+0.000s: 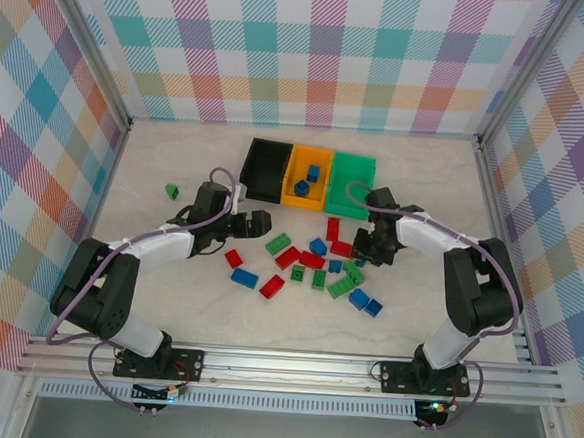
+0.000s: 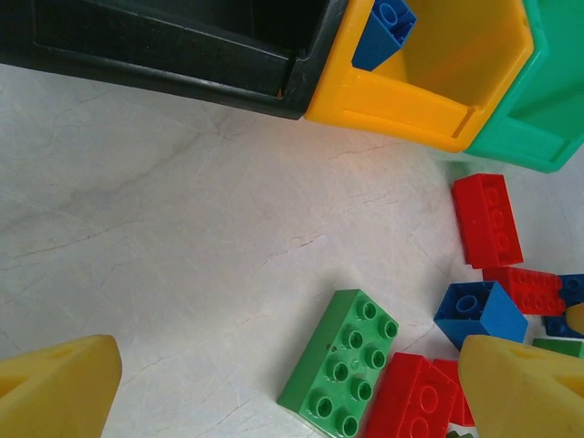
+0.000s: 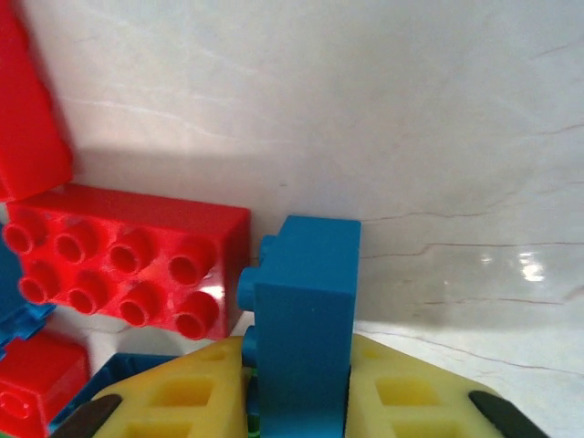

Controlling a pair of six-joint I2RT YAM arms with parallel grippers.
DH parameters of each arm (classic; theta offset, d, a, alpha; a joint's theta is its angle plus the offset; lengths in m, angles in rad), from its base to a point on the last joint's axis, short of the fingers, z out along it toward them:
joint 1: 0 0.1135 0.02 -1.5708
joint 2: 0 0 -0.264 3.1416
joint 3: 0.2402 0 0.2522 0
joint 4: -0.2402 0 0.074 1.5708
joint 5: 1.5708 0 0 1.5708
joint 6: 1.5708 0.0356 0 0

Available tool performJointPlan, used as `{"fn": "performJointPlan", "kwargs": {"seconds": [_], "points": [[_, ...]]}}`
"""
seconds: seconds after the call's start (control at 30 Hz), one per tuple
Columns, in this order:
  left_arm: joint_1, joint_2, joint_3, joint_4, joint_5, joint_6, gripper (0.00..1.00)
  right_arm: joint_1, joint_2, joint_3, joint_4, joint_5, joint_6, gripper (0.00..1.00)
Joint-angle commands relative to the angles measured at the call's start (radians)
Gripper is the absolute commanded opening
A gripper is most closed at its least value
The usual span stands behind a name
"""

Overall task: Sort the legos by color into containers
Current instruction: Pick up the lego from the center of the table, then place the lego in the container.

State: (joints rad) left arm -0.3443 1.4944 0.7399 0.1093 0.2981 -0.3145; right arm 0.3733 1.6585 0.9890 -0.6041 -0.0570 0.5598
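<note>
While in pincer point(image 3: 297, 388), lego point(image 3: 307, 283) beside red brick point(image 3: 128, 260)

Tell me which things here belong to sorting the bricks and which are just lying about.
Job: black bin, orange bin, green bin; loose bricks; blue brick pinched in the right gripper.
Not job: checked walls, metal rail.

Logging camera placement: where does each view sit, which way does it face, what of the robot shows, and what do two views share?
Top external: above and behind the bases, looking down on the table; both arms, left gripper and right gripper.
Left wrist: on the left arm, facing down at a green brick and the orange bin; its spread yellow fingers.
Right wrist: low over the table; its fingers grip a blue brick.
Shared: top and left wrist see the orange bin.
</note>
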Motion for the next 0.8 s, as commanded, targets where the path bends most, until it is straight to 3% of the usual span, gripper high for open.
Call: {"fn": "performJointPlan", "kwargs": {"seconds": [0.0,0.33,0.67,0.77], "points": [[0.008,-0.029,-0.008,-0.001,0.006,0.0,0.95,-0.004,-0.046,0.007,-0.044,0.046,-0.026,0.25],[0.008,-0.016,-0.01,0.012,0.016,-0.01,0.95,0.023,-0.036,0.225,-0.045,-0.02,-0.038,0.25],[0.014,-0.017,-0.003,-0.013,-0.01,0.009,0.95,0.075,0.278,0.704,-0.079,-0.064,-0.058,0.27],[0.016,-0.012,0.004,-0.023,-0.011,0.012,0.95,0.082,0.377,0.857,-0.123,-0.056,-0.074,0.36]]}}
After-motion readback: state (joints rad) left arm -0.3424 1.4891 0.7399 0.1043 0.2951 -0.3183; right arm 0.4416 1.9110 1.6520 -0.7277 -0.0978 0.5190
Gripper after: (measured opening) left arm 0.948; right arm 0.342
